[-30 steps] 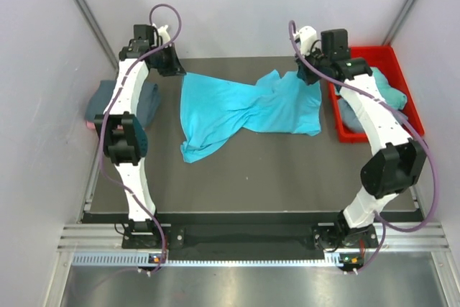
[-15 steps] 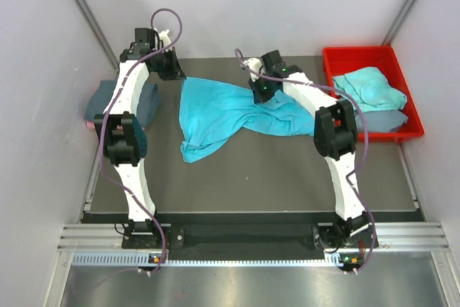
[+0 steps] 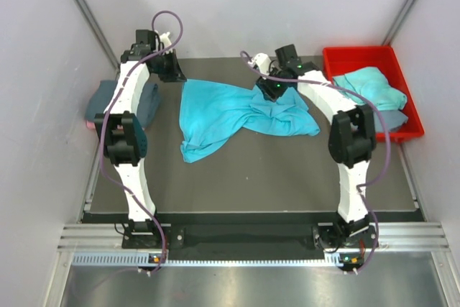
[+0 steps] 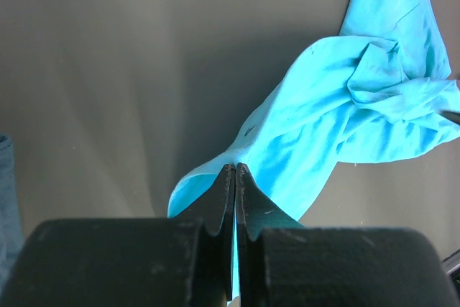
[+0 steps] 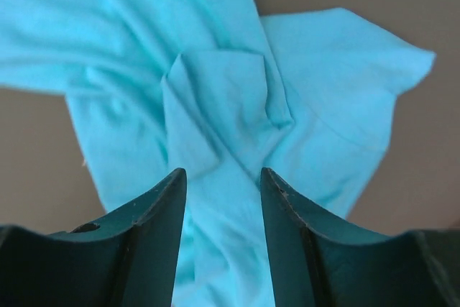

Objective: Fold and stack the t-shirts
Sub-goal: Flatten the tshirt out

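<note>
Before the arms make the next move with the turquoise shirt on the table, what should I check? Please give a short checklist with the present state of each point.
1. Left gripper has hold of the turquoise shirt: ok, its jaws are shut on an edge of the cloth.
2. Right gripper is ready to grasp: ok, its fingers stand apart above a bunched fold.
3. Right gripper already touches the cloth: cannot tell.
4. Shirt lies flat for folding: not ok, it is twisted and bunched on its right part.
5. Blue-grey pile at the left is apart from the shirt: ok.
</note>
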